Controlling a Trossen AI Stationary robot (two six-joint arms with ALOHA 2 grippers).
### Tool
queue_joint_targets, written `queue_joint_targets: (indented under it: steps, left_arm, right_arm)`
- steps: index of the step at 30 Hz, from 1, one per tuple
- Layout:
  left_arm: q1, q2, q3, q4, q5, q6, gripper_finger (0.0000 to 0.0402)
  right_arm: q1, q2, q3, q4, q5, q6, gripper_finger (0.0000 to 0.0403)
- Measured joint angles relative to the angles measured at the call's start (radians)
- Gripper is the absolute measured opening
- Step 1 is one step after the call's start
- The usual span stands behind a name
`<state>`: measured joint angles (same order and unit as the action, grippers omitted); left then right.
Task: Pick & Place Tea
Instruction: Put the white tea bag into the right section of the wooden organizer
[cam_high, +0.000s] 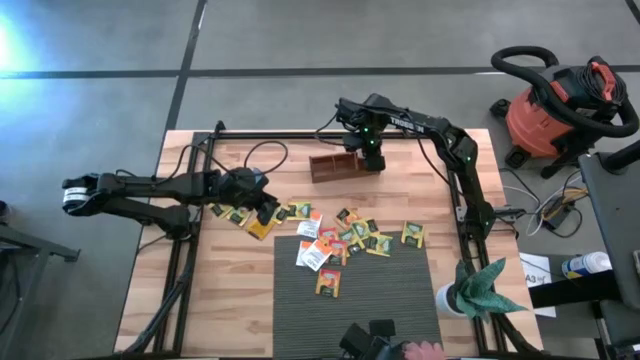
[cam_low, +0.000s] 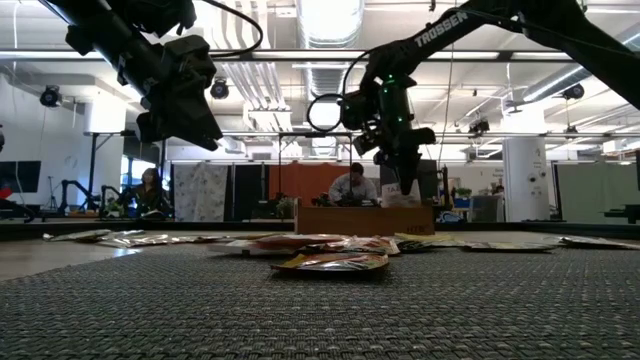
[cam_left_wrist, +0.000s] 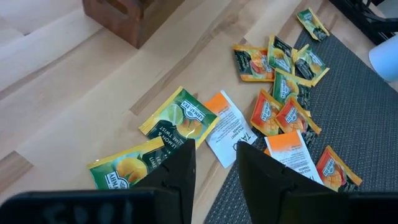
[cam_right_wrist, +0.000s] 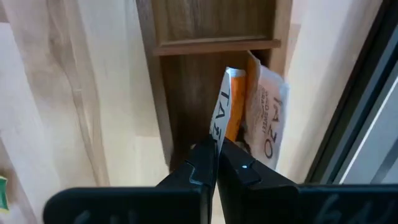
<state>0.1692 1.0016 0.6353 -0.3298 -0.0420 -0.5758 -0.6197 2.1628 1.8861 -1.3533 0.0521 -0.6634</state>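
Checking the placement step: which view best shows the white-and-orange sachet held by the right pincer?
The right wrist view: the right pincer is shut on the white-and-orange paper tea sachet over the brown wooden tray. The high view hides it under the arm; the low view shows only a sliver; the left wrist view misses it.

Glossy foil-like tea sachets (cam_left_wrist: 177, 118) lie on a pale, smooth wood-grain table (cam_high: 200, 290) and a dark, ribbed woven mat (cam_high: 380, 300); the tray (cam_right_wrist: 214, 37) shows darker brown wood, matt-finished.
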Motion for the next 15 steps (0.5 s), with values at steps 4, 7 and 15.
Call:
queue_joint_targets:
  steps: [4, 7, 15]
  left_arm:
    - [0.000, 0.000, 0.000, 0.000, -0.002, 0.002, 0.0110]
    - [0.000, 0.000, 0.000, 0.000, -0.003, 0.002, 0.0110]
    - [0.000, 0.000, 0.000, 0.000, -0.004, 0.002, 0.0110]
  right_arm:
    - [0.000, 0.000, 0.004, 0.010, 0.010, 0.001, 0.0008]
    - [0.000, 0.000, 0.020, 0.029, 0.037, 0.002, 0.0008]
    - [-0.006, 0.000, 0.058, 0.054, 0.003, 0.002, 0.0008]
